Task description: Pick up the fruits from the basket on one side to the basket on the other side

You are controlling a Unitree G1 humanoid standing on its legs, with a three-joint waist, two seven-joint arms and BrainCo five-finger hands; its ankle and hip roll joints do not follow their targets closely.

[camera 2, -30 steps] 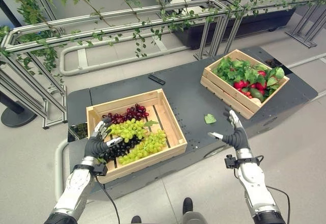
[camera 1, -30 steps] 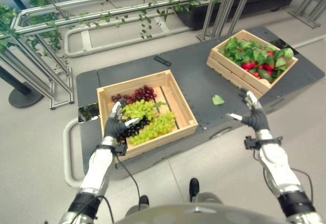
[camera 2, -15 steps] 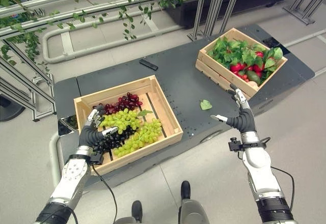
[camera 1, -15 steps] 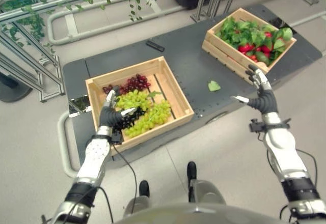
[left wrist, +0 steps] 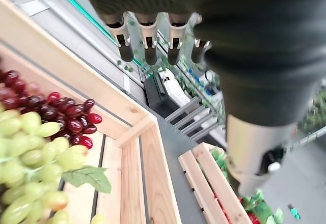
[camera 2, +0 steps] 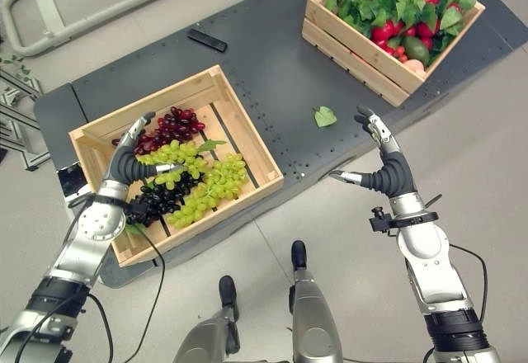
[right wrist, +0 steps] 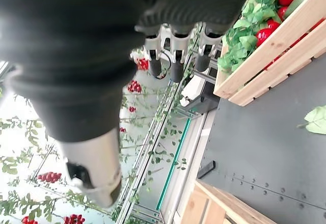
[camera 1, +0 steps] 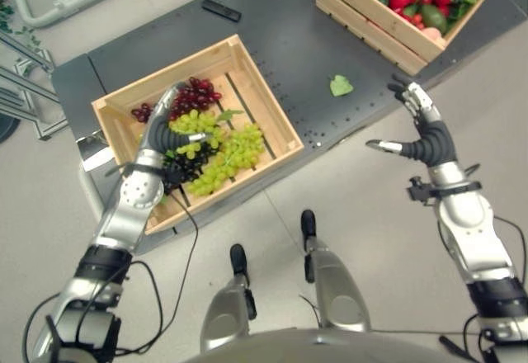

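- Left hand [camera 1: 162,136] over the near-left crate [camera 1: 276,124] at left centre of the head views, fingers straight and relaxed, holding nothing, tips reaching toward the red grapes [camera 1: 195,95].
- Green grapes [camera 1: 231,150] heaped mid-crate, just beside the left hand's thumb; black grapes [camera 2: 157,202] below, near the crate's front wall; red grapes toward the back wall.
- Bare slats visible along the crate's right side, between the green grapes and the right wall.
- Right hand [camera 2: 384,173] at right centre, fingers spread wide and empty, hovering off the counter's [camera 1: 289,49] front edge, above the floor [camera 1: 363,239].
- Second crate [camera 2: 355,45] at upper right, near the counter's right edge, packed with leafy greens [camera 2: 388,0] and red fruit [camera 2: 381,33].
- Open dark counter between the two crates, with one loose leaf [camera 1: 341,86] lying there, well apart from both.
- Small black bar [camera 1: 221,10] at top centre, behind the near-left crate.
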